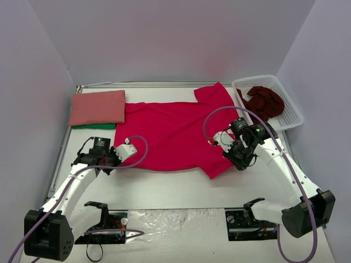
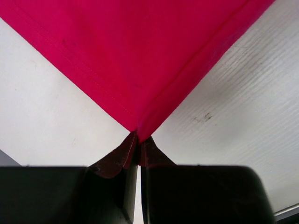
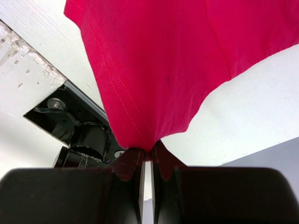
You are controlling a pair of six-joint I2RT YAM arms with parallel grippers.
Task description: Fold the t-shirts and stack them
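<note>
– Crimson t-shirt (image 1: 170, 134), seen from above: where did it lie, and what held it?
– It was spread flat on the table (image 1: 181, 189), between the folded salmon-red t-shirt (image 1: 97, 107) and the white basket (image 1: 293, 118) holding the maroon t-shirt (image 1: 265, 101). The left gripper (image 2: 138, 144) was clamped on its near left hem corner. The right gripper (image 3: 150, 156) was pinched tight on a bunched edge at the near right.
– How would it handle?
– Probably light and limp (a thin knit, by its drape). It would likely sag between grips, so corners and stitched hems seemed the surest holds.
</note>
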